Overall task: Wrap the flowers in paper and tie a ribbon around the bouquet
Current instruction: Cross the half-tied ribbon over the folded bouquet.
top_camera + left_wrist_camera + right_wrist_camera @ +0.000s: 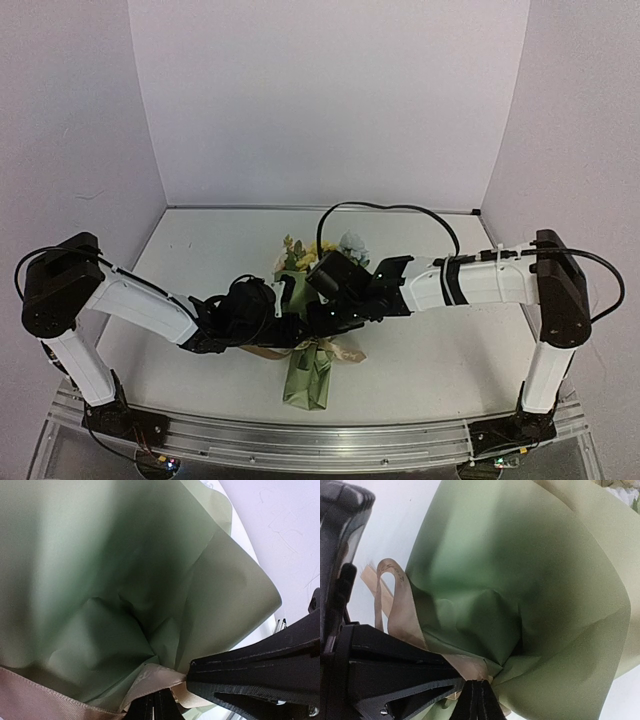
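Your left arm [140, 305] stretches low from its base toward the middle of the table [200, 250]. Your right arm [480, 280] reaches in from the opposite side with its elbow high. The two wrists meet over the waist of the bouquet [308, 378]. The bouquet lies on the table, with the flowers [298, 252] at its far end and the narrow end of the olive-green paper [100, 580] pointing toward the arm bases. Your left gripper [154, 700] has its jaws pressed together on the tan ribbon [30, 695], right where the paper gathers in. Your right gripper [477, 692] is likewise clamped tight, pinching the ribbon at the same gathered spot, where a loose loop of it stands up beside the paper. The two grippers sit just beside each other.
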`<state>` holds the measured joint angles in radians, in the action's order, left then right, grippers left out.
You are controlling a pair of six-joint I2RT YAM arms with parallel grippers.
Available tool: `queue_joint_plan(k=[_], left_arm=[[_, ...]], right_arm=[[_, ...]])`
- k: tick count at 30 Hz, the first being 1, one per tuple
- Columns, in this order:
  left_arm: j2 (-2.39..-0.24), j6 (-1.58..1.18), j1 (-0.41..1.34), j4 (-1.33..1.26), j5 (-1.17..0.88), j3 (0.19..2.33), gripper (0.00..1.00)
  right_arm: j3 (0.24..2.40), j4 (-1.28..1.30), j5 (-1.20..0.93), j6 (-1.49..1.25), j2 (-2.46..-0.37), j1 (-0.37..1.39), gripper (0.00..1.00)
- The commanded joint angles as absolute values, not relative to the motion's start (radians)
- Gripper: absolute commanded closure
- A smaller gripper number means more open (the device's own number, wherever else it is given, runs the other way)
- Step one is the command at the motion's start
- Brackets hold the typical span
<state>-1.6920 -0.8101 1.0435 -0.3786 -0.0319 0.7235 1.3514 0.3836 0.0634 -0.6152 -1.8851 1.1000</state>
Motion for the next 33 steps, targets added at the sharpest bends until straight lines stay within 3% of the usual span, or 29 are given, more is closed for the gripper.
queue_joint_plan(k=[1,16,33], left_arm=[[-1.68,-0.808,1.037,-0.394,-0.035,0.727,0.96],[-1.706,-0.811,1.037,-0.373,-0.042,0.763,0.96],[-1.688,-0.806,1.042,-0.373,-0.051,0.758,0.9]], right_arm=[[1.39,0.382,0.096,-0.617,-1.882,1.096,1.0],[1.282,0.281,0.004,-0.691,-1.777,1.106,1.0],[1.234,0.209,-0.079,-0.776,-1.847,1.112,1.0]])
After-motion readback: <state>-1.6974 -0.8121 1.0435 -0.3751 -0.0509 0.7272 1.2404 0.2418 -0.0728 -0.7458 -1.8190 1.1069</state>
